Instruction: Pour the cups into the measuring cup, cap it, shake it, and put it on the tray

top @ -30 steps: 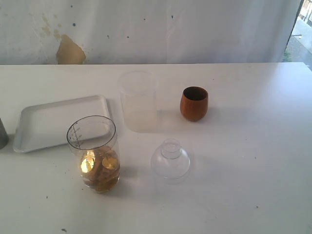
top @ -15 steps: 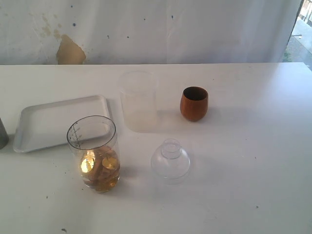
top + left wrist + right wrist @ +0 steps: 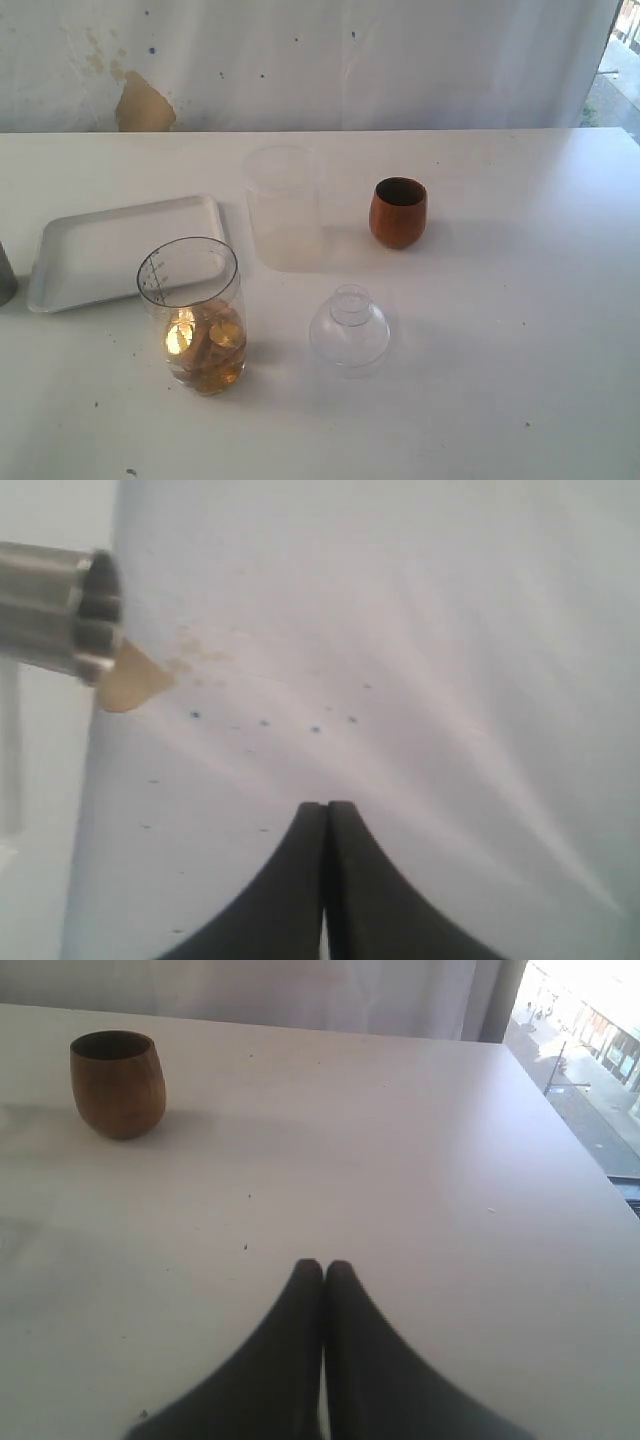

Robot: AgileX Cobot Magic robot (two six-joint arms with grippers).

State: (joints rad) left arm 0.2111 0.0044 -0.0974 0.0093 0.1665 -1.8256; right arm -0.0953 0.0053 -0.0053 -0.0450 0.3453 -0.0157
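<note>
Exterior view: the measuring cup (image 3: 190,315) stands upright at lower left on the worktop (image 3: 500,350) with golden-brown contents in its lower part, so I judge the pouring at least partly done. The clear dome cap (image 3: 349,327) rests on the worktop at lower centre, apart from the cup, so capping, shaking and setting down remain. The tray (image 3: 90,260), at mid left just behind the measuring cup, carries nothing. The wooden cup (image 3: 398,212) stands upright right of centre, near a frosted cup (image 3: 283,205). A sliver of the steel tumbler (image 3: 5,275) shows at the left edge. Neither arm appears here. Left wrist view: the left gripper (image 3: 326,806) has its jaws pressed together on nothing and faces a white backdrop (image 3: 400,630) with a tan stain (image 3: 130,680). A metal cylinder (image 3: 50,610) at upper left cannot be identified. Right wrist view: the right gripper (image 3: 323,1265) likewise has its jaws closed and empty over bare worktop. The wooden cup sits at upper left, well apart, its inside dark, so whether it is emptied cannot be told.
</note>
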